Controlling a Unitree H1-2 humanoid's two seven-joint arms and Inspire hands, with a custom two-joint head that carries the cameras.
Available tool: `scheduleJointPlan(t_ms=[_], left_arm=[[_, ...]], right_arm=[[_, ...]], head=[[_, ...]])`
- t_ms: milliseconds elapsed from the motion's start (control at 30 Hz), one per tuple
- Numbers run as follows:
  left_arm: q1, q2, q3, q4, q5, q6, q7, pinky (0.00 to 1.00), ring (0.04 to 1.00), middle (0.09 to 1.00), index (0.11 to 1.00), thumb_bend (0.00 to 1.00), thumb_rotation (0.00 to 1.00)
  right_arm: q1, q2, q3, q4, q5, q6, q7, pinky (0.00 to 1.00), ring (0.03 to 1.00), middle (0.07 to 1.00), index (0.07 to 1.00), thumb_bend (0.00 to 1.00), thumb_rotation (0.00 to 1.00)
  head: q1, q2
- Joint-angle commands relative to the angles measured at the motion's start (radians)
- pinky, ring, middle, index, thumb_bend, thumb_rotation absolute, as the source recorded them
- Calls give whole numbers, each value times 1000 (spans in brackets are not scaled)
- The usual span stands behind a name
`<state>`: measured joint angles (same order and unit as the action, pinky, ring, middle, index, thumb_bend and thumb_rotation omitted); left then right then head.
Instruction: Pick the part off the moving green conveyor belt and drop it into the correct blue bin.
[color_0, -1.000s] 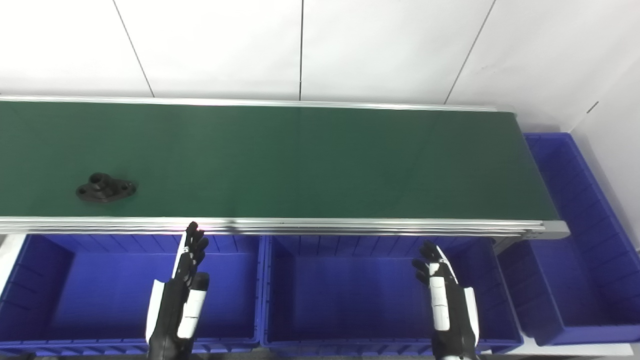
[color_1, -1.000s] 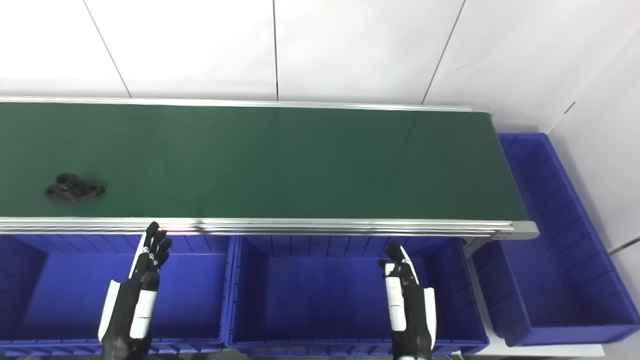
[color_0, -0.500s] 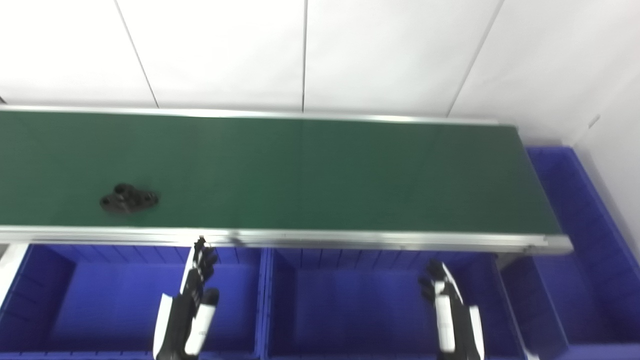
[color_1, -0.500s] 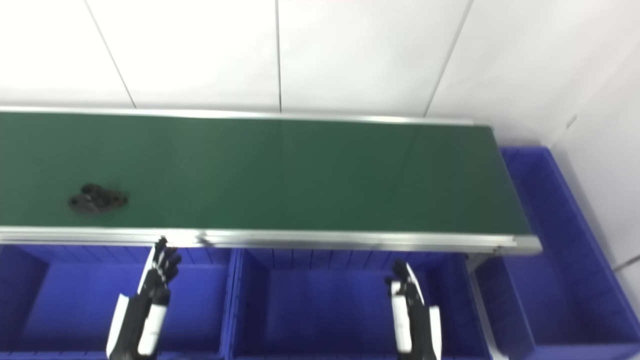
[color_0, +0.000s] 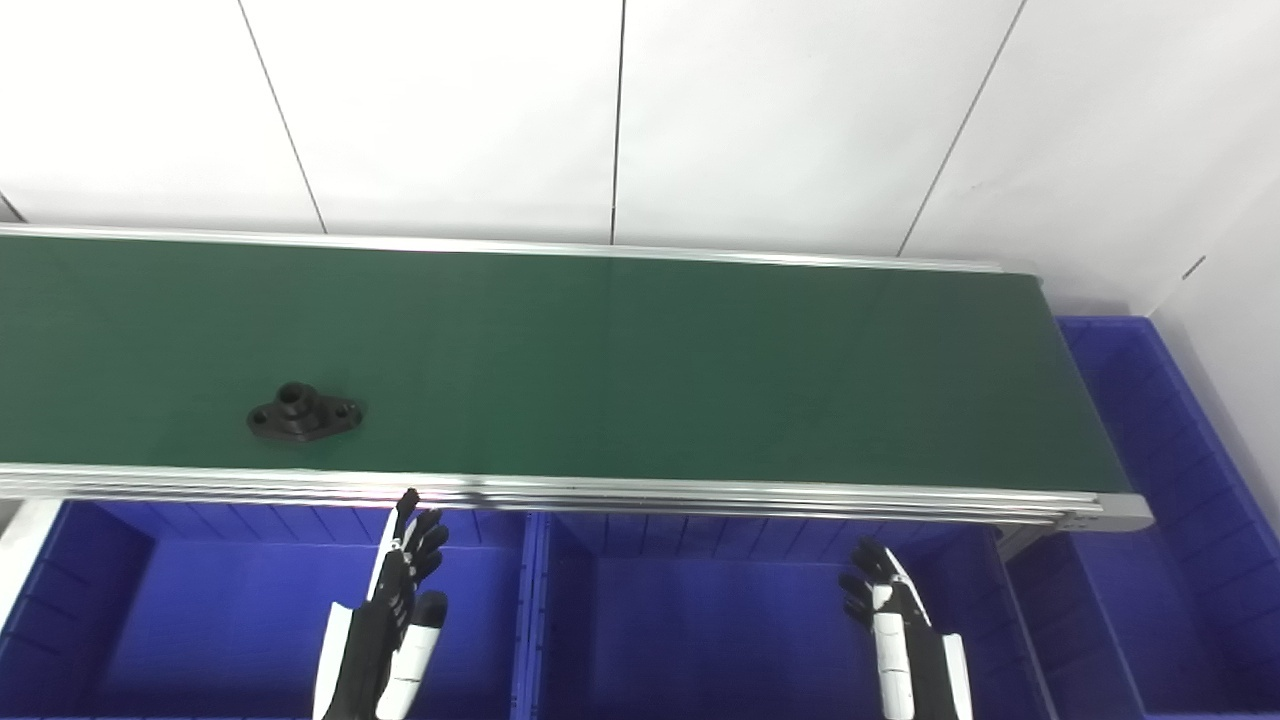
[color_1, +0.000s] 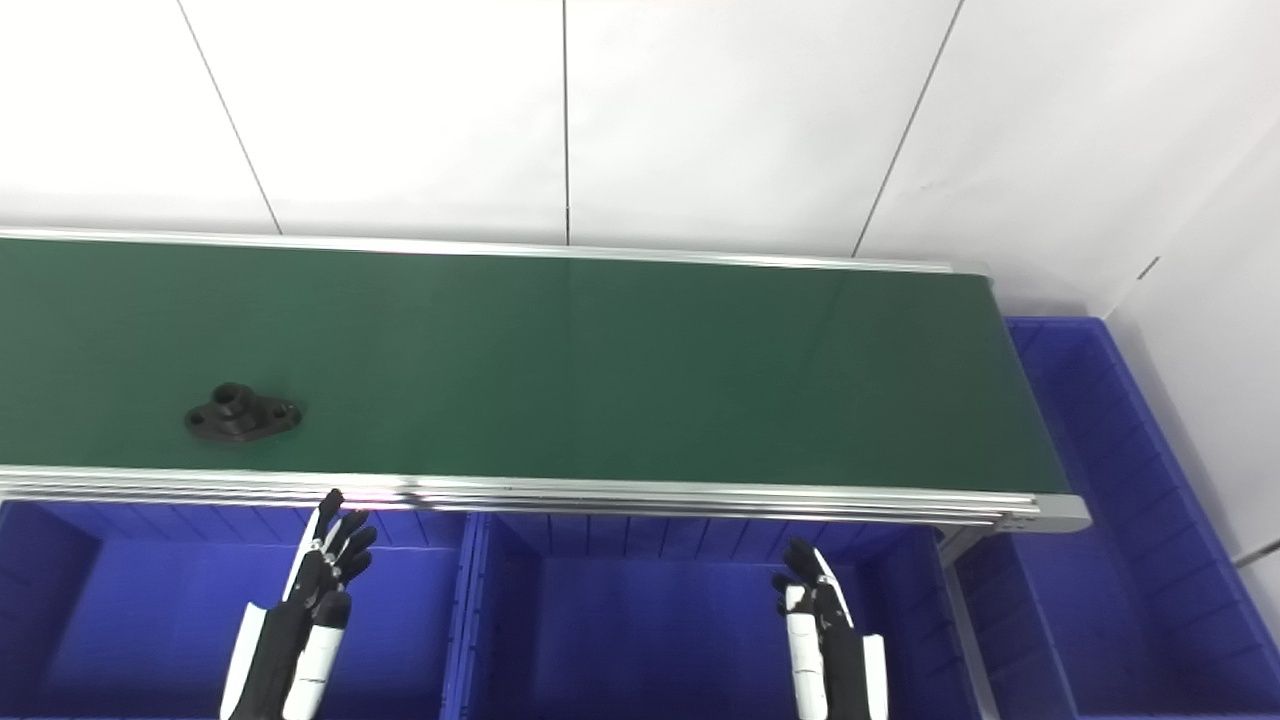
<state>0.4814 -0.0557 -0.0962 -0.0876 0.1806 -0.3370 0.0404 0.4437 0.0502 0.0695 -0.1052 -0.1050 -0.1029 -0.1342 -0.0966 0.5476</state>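
Green conveyor belt (color_0: 640, 370) runs the full width with silver rails front and back, its long stretch right of the part bare, right end stopping just short of the far-right blue bin (color_0: 1170, 470); two more blue bins, left bin (color_0: 190, 610) and middle bin (color_0: 700, 620), sit directly under the front rail. Black flanged part (color_0: 303, 414) lies flat on the belt's left portion near the front rail, beyond and a bit left of the left hand (color_0: 395, 620), apart from it. Left hand hovers over the left bin, fingers spread, holding nothing; right hand (color_0: 905, 650) is over the middle bin, fingers apart and empty, well away from the part.
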Motion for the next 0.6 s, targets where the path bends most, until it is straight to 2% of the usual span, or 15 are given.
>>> scheduleJointPlan(t_ms=[0, 200, 400, 567], left_arm=[[-5, -2, -8, -8, -2, -48, 9, 899, 905, 939, 991, 650, 982], [-7, -19, -19, 5, 26, -51, 24, 890, 901, 943, 985, 657, 977], [-20, -40, -38, 50, 55, -76, 50, 855, 882, 926, 957, 666, 943], [-28, -63, -49, 72, 74, -89, 73, 815, 865, 896, 926, 664, 899]], right_arm=[[-5, 0, 0, -12, 5, -70, 9, 841, 854, 897, 898, 627, 1000], [-13, -7, -19, 7, 39, -92, 19, 845, 860, 899, 897, 635, 1000], [-28, -30, -41, 46, 78, -111, 39, 891, 887, 929, 919, 718, 1000], [-38, -53, -54, 69, 93, -118, 60, 926, 887, 925, 916, 691, 1000]], head=[[5, -3], [66, -24], [145, -63], [176, -73]])
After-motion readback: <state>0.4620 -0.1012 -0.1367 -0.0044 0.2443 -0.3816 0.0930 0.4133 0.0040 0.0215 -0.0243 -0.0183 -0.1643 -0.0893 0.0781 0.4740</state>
